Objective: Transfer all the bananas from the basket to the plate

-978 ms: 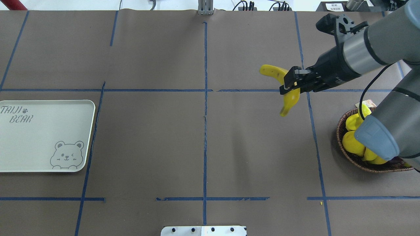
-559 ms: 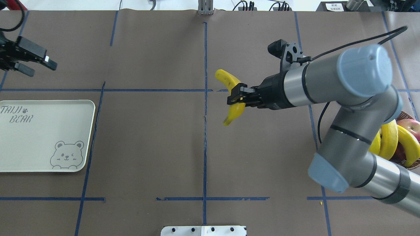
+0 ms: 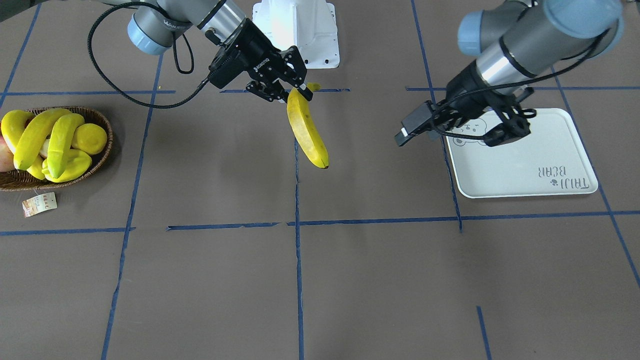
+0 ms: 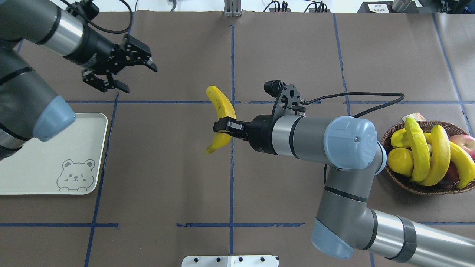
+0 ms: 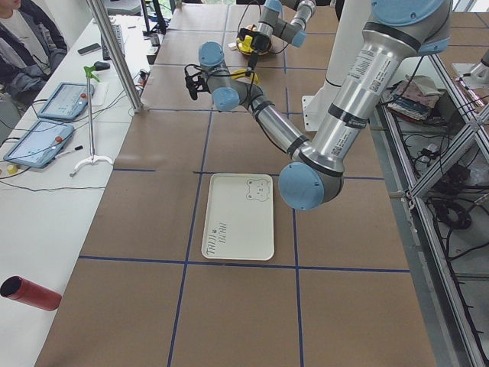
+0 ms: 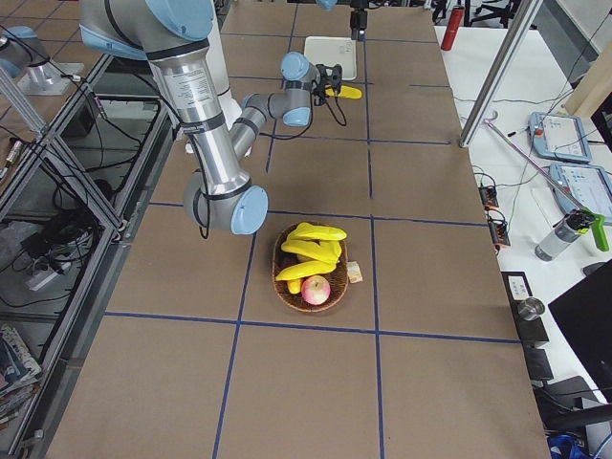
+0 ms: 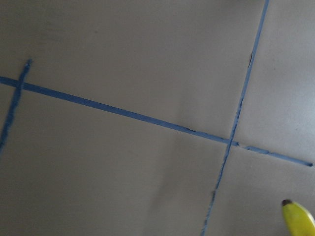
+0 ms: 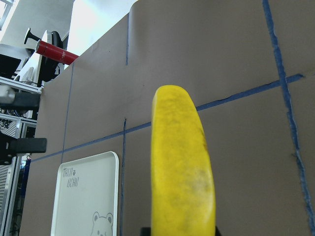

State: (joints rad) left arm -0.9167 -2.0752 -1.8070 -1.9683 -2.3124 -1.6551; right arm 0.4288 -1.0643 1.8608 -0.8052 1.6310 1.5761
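My right gripper [image 4: 225, 128] is shut on one banana [image 4: 221, 107] and holds it above the table's centre line; the banana also shows in the front view [image 3: 306, 131] and fills the right wrist view [image 8: 183, 172]. My left gripper [image 4: 137, 78] is open and empty, in the air to the banana's left, beyond the plate [image 4: 33, 167]. The plate has nothing on it. Four more bananas [image 4: 439, 155] lie in the wicker basket [image 4: 415, 188] at the far right. The left wrist view shows only the held banana's tip [image 7: 298, 219].
The basket also holds a yellow lemon [image 4: 400, 161] and a red apple [image 4: 462, 141]; its paper tag [image 3: 39, 205] lies beside it. Blue tape lines cross the brown table cover. A white mount [image 4: 230, 261] sits at the near edge.
My right gripper has carried the banana leftwards from near the basket to the table's centre. My left arm has come in from the left edge and moved right, its gripper open.
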